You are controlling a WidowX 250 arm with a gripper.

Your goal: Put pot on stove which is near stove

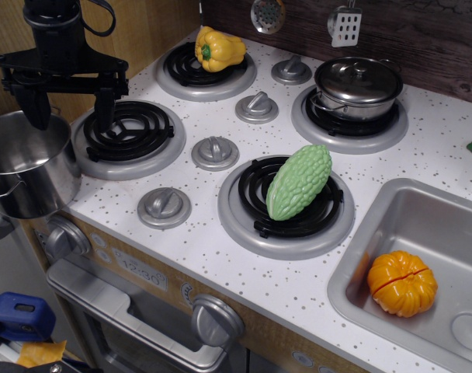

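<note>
The pot is a shiny lidless steel pot at the far left, by the counter's left edge and just left of the stove. The stove is the front-left burner, with black coil rings in a grey rim and nothing on it. My black gripper hangs above the gap between pot and stove. It is open wide and holds nothing. Its left finger is over the pot's far rim and its right finger is over the stove's left side. What the pot rests on is hidden.
A yellow pepper lies on the back-left burner. A lidded steel pot stands on the back-right burner. A green bitter gourd lies on the front-right burner. Grey knobs sit between the burners. An orange pumpkin lies in the sink.
</note>
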